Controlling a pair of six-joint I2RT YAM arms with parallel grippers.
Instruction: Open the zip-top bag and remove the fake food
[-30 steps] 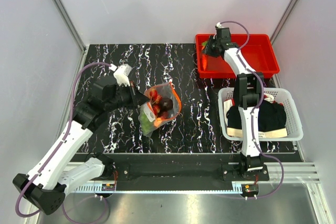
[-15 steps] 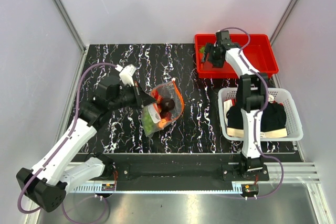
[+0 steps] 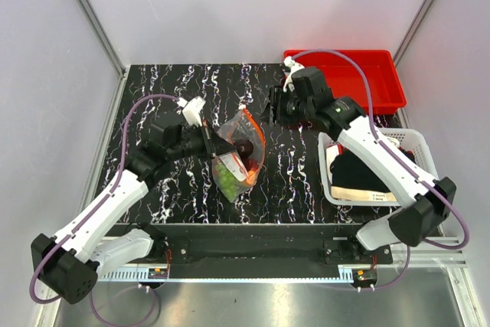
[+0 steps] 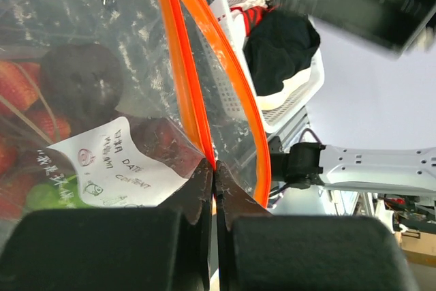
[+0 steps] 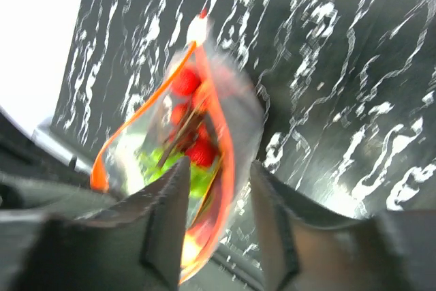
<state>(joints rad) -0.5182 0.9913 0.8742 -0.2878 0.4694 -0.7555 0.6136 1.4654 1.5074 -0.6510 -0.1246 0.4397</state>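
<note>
Two wrist views revealed what the overhead hid: left claw (image 4: 213, 168) pinching the zip-top bag (image 4: 136, 66), right claw (image 5: 218, 172) spread near it.

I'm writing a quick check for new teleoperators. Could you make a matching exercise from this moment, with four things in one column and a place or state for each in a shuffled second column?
Column one
1. left gripper
2. right gripper
3. white basket
4. red bin

Column two
A. holds a black cloth
B. shut on the orange strip of the bag
C. at the back right corner of the table
D. open, holding nothing

Pairs: 1-B, 2-D, 3-A, 4-C
</note>
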